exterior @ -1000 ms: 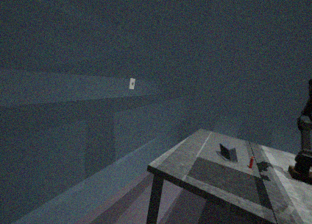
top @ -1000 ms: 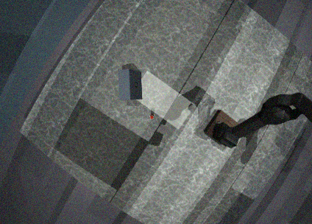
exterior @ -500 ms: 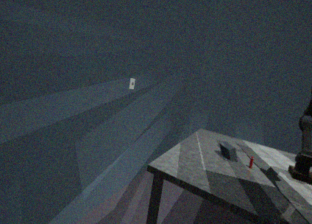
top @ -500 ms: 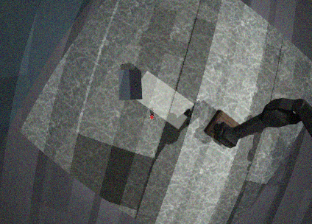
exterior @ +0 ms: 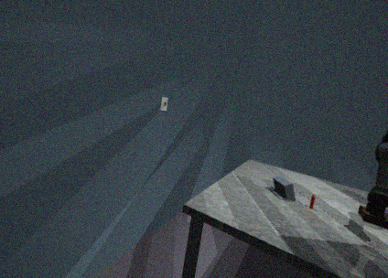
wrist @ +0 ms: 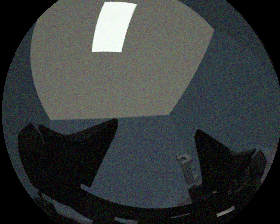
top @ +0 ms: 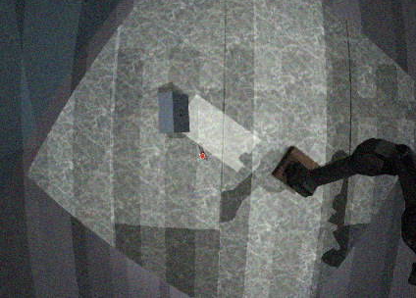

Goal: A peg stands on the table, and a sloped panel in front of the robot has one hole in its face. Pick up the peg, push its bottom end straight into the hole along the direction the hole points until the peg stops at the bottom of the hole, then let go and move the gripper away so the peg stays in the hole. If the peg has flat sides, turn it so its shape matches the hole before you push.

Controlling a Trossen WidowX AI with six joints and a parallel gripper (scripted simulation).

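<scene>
A small red peg (top: 202,156) (exterior: 312,201) stands upright on the marbled table (top: 147,200) (exterior: 238,205). The grey sloped panel (top: 173,111) (exterior: 284,187) stands just beyond the peg, with a dark hole in its face. My arm (top: 343,168) (exterior: 381,173) rises from its brown base (top: 289,163) (exterior: 368,214), well to the right of the peg. My gripper (wrist: 159,128) is open and empty. In the wrist view its two dark fingers frame only wall and ceiling. The peg and the panel do not show in that view.
The table's left edge and one leg (exterior: 193,246) show in the exterior view. A small white plate (exterior: 164,103) is on the far wall. A bright ceiling light (wrist: 113,27) shows in the wrist view. Light and shadow bands cross the table.
</scene>
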